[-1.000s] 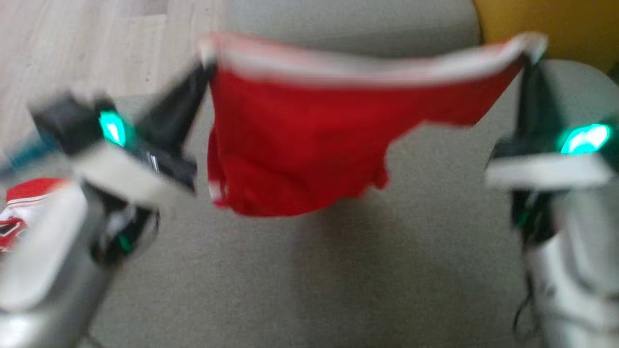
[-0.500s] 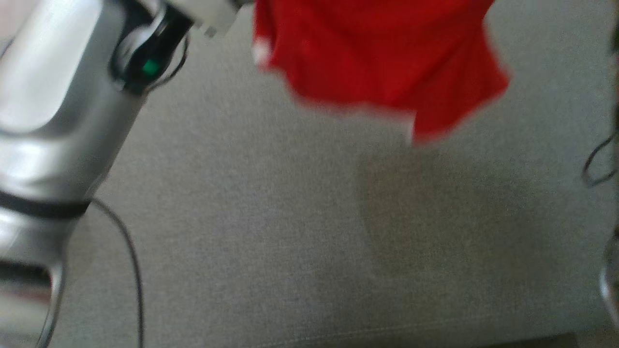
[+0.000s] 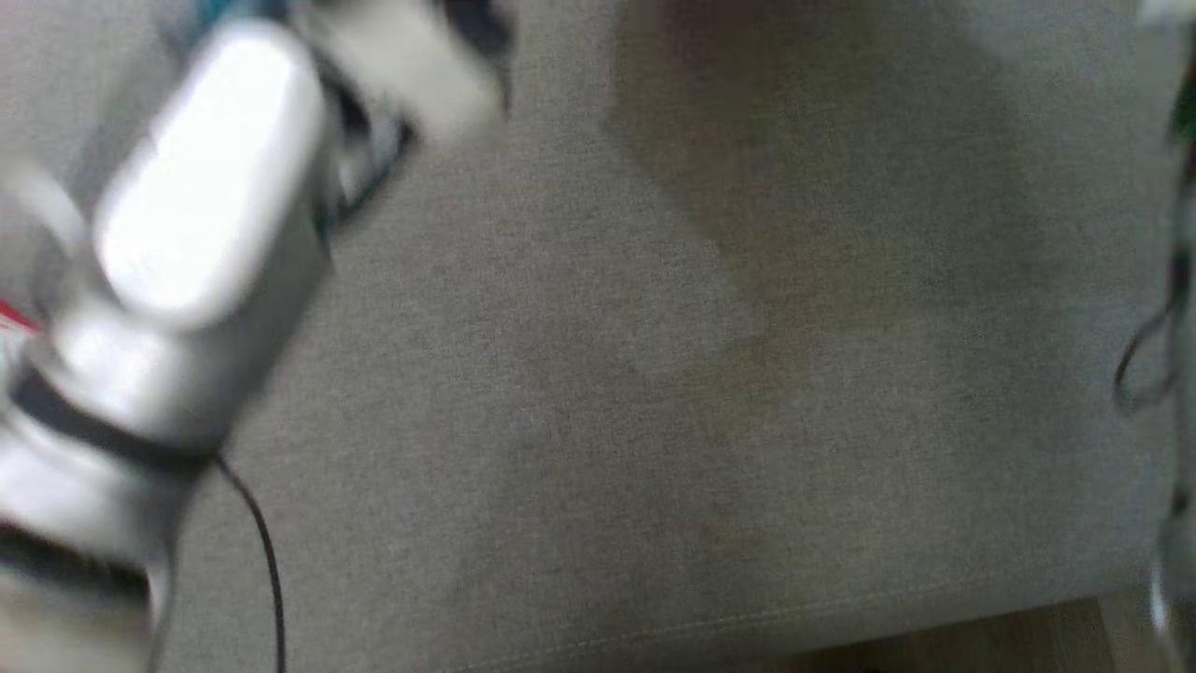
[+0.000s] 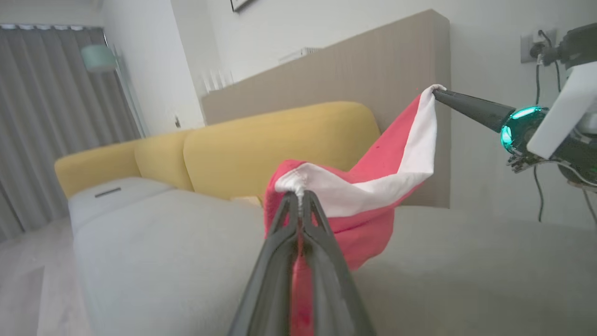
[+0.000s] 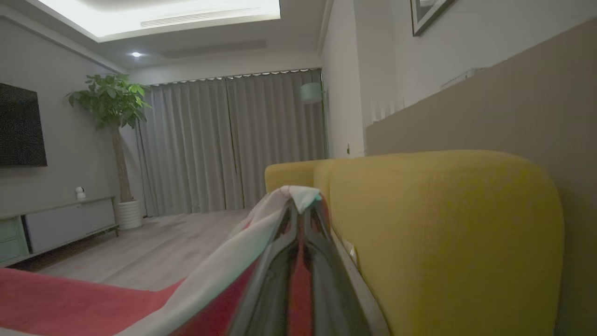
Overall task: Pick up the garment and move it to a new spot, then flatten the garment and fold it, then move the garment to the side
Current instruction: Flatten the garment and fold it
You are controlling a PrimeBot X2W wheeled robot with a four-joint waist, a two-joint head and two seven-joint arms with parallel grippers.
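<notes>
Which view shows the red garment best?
The left wrist view: the red garment hangs between the left gripper and right gripper, white band showing. The right wrist view catches a pinched corner close up; the head view is blurred, on grey cushion.

At the head view's upper left the pale forearm (image 3: 206,243) is blurred and cut by the left edge; the garment (image 5: 70,298) runs off the right wrist view's bottom edge.
</notes>
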